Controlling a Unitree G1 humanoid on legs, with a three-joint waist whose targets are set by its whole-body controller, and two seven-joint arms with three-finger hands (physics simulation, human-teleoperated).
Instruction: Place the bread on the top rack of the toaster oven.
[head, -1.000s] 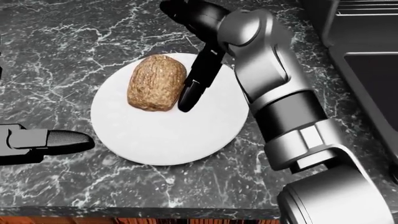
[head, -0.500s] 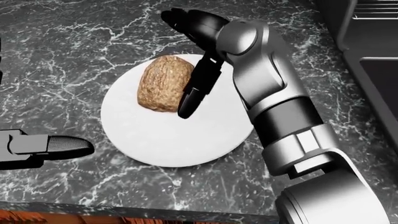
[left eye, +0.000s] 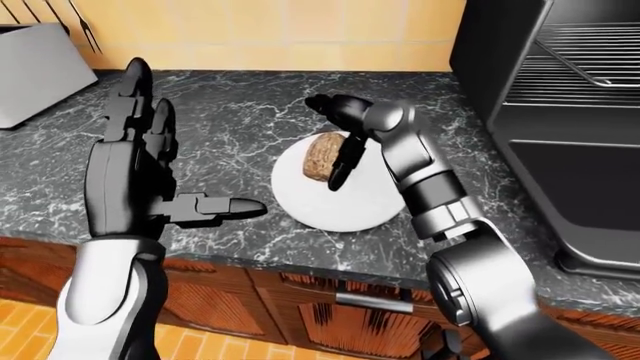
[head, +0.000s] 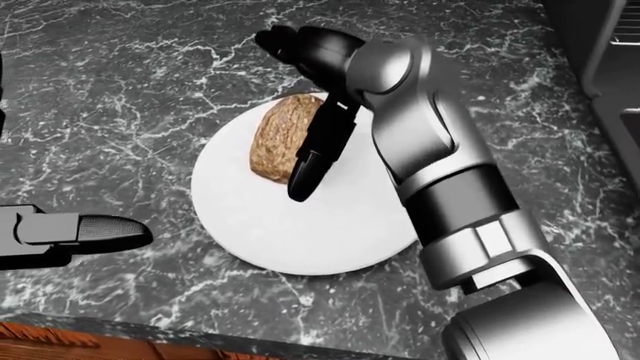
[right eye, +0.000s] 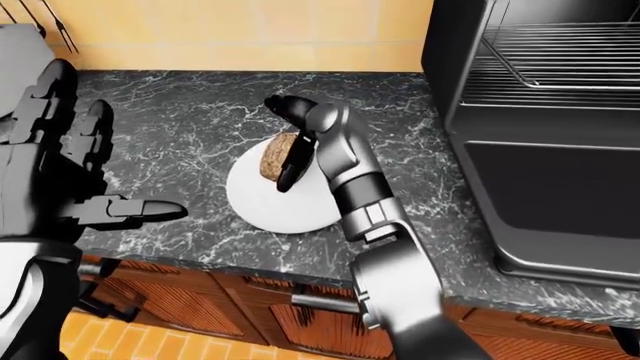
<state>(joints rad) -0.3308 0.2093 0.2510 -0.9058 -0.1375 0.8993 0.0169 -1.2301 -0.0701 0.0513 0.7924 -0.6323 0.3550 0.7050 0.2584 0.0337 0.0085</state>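
Note:
A brown bread roll (head: 278, 142) lies on the upper part of a white plate (head: 300, 240) on the dark marble counter. My right hand (head: 288, 112) reaches over it, open. One black finger (head: 312, 154) lies along the roll's right side, and the other fingers (head: 285, 41) spread beyond its upper end. My left hand (left eye: 170, 176) is raised at the left, open and holding nothing. The black toaster oven (right eye: 540, 150) stands at the right with its door folded down and its top wire rack (right eye: 560, 60) showing.
A silver appliance (left eye: 40, 71) sits at the counter's upper left. The counter's near edge (left eye: 300, 262) runs above wooden cabinets. The oven door (left eye: 570, 187) juts out toward me on the right.
The head view has shifted, so plate and bread sit further right. My right hand's finger now overlaps the roll's right side more. The left hand has kept its place.

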